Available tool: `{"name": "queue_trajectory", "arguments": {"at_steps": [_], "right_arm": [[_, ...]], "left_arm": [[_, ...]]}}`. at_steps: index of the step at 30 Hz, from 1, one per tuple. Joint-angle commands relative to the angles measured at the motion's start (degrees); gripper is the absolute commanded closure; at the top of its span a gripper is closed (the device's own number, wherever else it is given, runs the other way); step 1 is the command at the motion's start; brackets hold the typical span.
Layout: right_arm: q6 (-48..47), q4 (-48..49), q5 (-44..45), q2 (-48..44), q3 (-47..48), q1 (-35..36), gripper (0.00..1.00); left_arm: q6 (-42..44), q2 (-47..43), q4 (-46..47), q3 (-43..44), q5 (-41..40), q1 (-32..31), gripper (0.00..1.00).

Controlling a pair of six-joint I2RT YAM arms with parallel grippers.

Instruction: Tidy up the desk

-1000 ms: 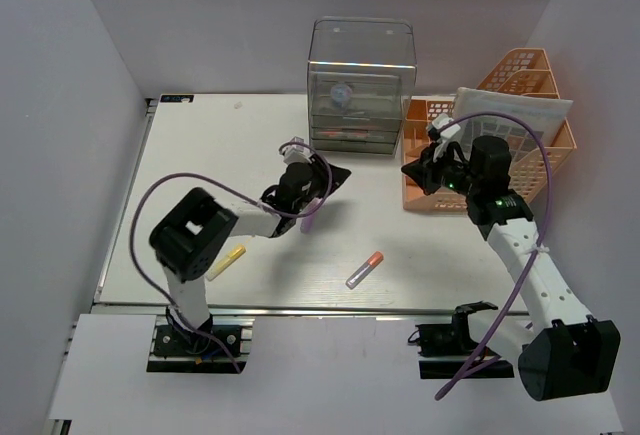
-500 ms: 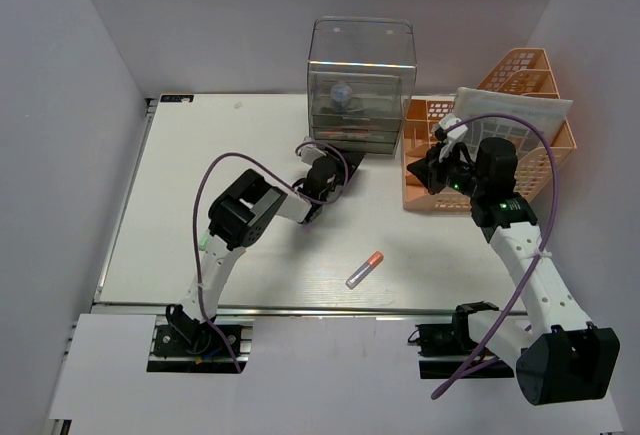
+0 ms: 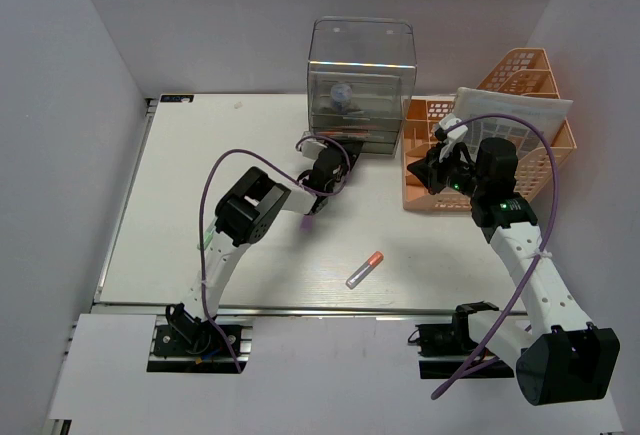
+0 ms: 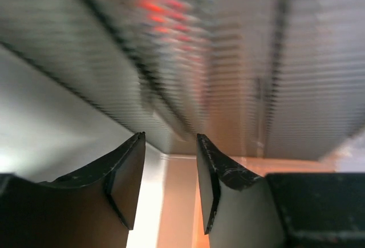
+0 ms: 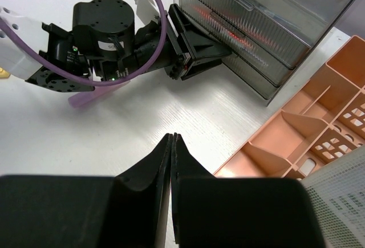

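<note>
The white desk [image 3: 200,175] carries a grey marker with an orange cap [image 3: 365,269] near the front middle. A purple marker [image 3: 311,207] lies beside my left arm and also shows in the right wrist view [image 5: 85,97]. My left gripper [image 3: 349,152] is open and empty, its tips close to the lower drawers of the clear drawer box [image 3: 360,85]; the left wrist view [image 4: 170,137] shows blurred drawer fronts [image 4: 228,43] just ahead. My right gripper [image 3: 416,170] is shut and empty, held above the desk [image 5: 114,139] by the rack's left edge [image 5: 173,135].
The orange mesh tray rack [image 3: 430,115] stands at the back right with a white mesh sheet [image 3: 510,115] lying on it; its compartments [image 5: 319,122] show in the right wrist view. Grey walls close in the back and sides.
My left arm has moved lower, bringing its open gripper closer to the drawer box front. The right gripper has barely moved.
</note>
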Motion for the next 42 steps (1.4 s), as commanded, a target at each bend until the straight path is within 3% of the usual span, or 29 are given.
{"name": "queue_trajectory", "arguments": {"at_steps": [1, 18, 26, 33, 42], "right_arm": [[-0.5, 1.3, -1.3, -1.0, 0.0, -0.5, 0.96], [-1.5, 0.7, -1.8, -0.6, 0.0, -0.6, 0.96], [-1.8, 0.6, -2.2, -0.5, 0.0, -0.9, 0.96], [-1.9, 0.6, -2.5, -0.4, 0.1, -0.9, 0.96], [-2.0, 0.4, -3.4, -0.2, -0.1, -1.0, 0.96]], "left_arm": [[-1.0, -1.1, -2.9, 1.2, -2.7, 0.4, 0.5], [-0.9, 1.0, -0.1, 3.6, -8.9, 0.9, 0.53], [-1.1, 1.4, 0.9, 4.7, -10.7, 0.9, 0.66], [-1.7, 1.4, 7.2, 0.9, -9.8, 0.9, 0.95], [-2.0, -2.0, 17.0, -9.5, -7.7, -0.3, 1.0]]}}
